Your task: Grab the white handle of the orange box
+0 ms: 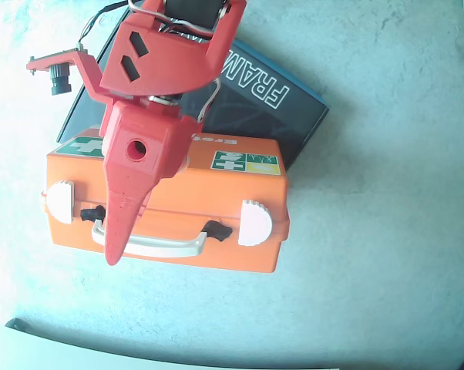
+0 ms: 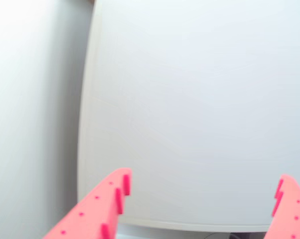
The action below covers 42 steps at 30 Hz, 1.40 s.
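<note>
The gripper [image 1: 115,254], jaws spread wide, is hovering over the left end of the white handle [image 1: 159,246] on the orange box's [image 1: 216,223] front edge, probably rigid, smooth, best grabbed mid-bar.

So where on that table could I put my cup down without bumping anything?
The bare table to the right of the orange box in the overhead view is widest. There is also a strip below the box, and some room left of it. The upper middle is crowded: the red arm, its gripper over the white handle, and a black book behind.
</note>
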Available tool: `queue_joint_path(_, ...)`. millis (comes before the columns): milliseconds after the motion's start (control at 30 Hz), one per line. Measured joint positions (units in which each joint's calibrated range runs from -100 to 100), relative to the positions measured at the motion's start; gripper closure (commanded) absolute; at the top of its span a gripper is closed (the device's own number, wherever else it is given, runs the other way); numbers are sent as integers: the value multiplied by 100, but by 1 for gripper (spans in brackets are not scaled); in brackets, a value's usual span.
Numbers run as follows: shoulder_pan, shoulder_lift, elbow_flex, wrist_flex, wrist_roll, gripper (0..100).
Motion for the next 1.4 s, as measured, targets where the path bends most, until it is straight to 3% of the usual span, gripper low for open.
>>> queue_joint_path(333, -412, 1785, -3096, -34, 0, 65)
queue_joint_path(967, 533, 3224, -4671, -255, -5, 65)
queue_joint_path(1133, 624, 3606, -4770, -951, -408, 65)
queue_joint_path(1400, 604, 4050, -5221, -1070, -674, 65)
